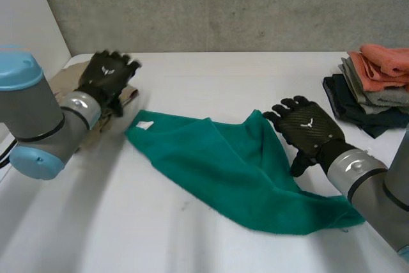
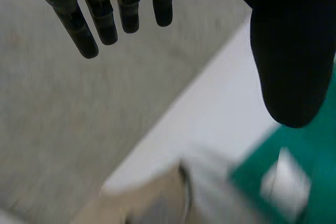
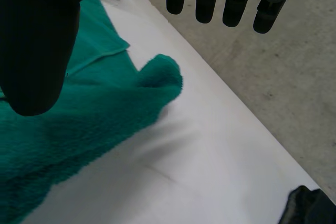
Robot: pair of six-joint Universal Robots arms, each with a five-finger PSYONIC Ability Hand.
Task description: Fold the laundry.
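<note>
Green towel (image 1: 236,171) lies rumpled on the white table (image 1: 211,81). It looks soft, light and limp, best taken by its corners. Right hand (image 1: 308,129) is spread, empty, at the raised corner (image 1: 257,117). Left hand (image 1: 107,73), also spread and empty, is near the labelled corner (image 1: 144,124).

Beige cloth (image 1: 130,94) half behind the left hand (image 1: 107,75), folded stack (image 1: 370,87) at the back right
</note>
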